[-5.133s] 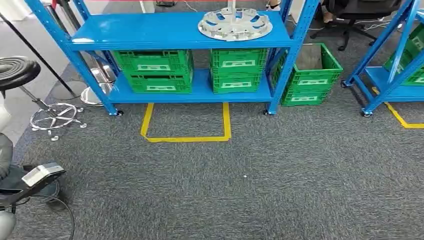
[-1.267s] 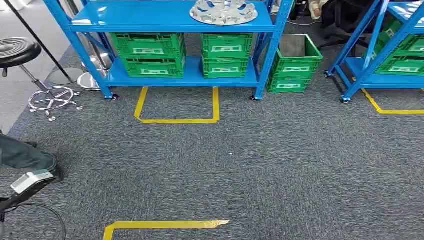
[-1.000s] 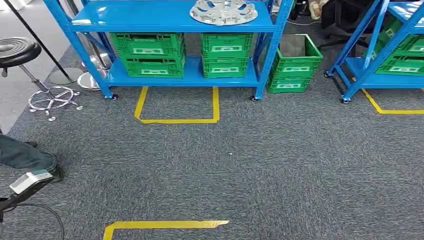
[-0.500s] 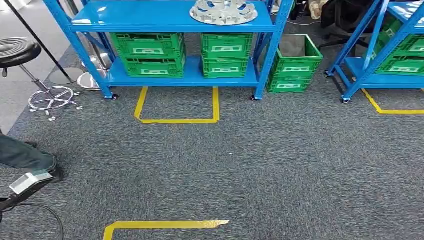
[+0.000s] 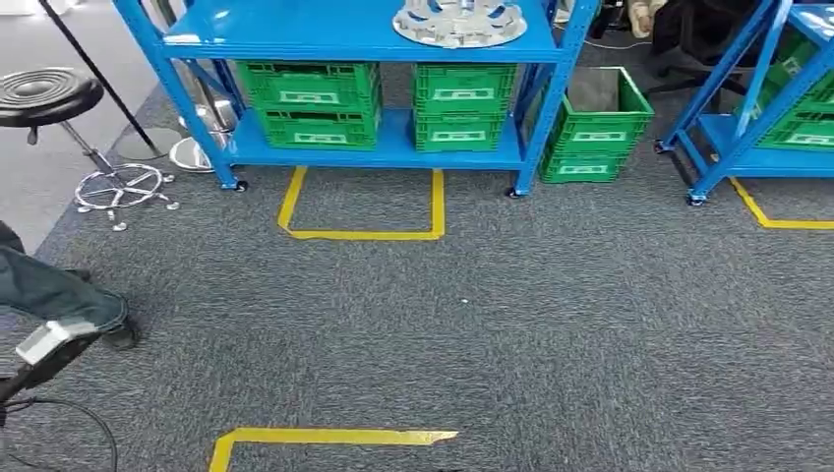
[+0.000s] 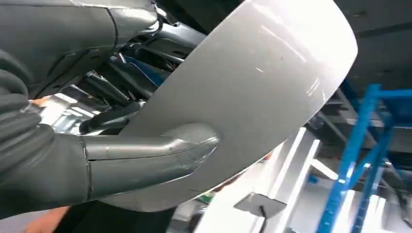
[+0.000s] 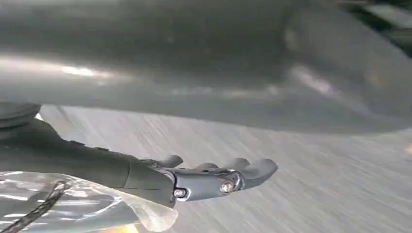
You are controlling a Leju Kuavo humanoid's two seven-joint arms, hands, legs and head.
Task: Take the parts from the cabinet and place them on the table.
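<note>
A silver spoked wheel cover lies on the top board of the blue cabinet, far ahead of me across the carpet. In the left wrist view my left hand grips a smooth, round silver part. Its thumb lies across the part's face and dark fingers sit behind it. In the right wrist view my right hand has its fingers stretched out straight with nothing between them, below a broad grey curved surface. I cannot tell whether they touch it.
Green crates fill the cabinet's lower shelf and another crate stands on the floor beside it. A second blue rack is at the right. A black stool and a person's leg are at the left. Yellow tape marks the carpet.
The camera has moved: the cabinet now sits farther off than five seconds ago and a near tape line has come into view. In the last half second the picture shifted slightly right.
</note>
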